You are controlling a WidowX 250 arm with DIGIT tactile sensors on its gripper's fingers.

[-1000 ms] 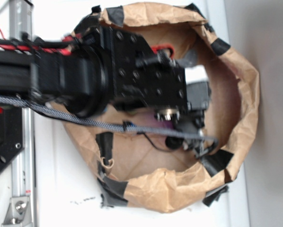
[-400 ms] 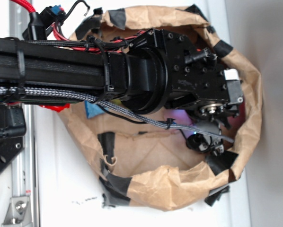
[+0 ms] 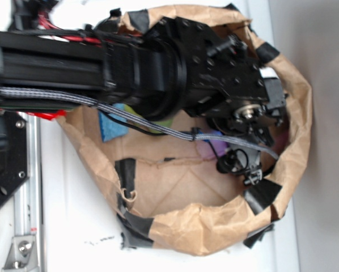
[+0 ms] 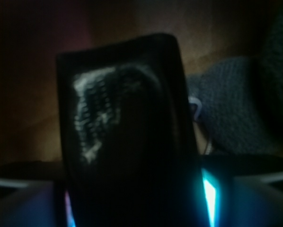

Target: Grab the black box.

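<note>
Black box [image 4: 125, 137]: one, glossy, fills wrist view between the jaws.
Gripper [image 3: 254, 122]: one, far right in paper bag [image 3: 203, 224]; looks clamped on box.
Blue sponge [image 3: 111, 126]: one, left.

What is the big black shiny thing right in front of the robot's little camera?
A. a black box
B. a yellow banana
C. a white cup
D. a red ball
A: the wrist view is filled by the black box, dark and glossy with rounded edges and a pale reflection on its face, sitting right between the glowing parts of the tool; whether the tool has clamped it is not clear.
</note>
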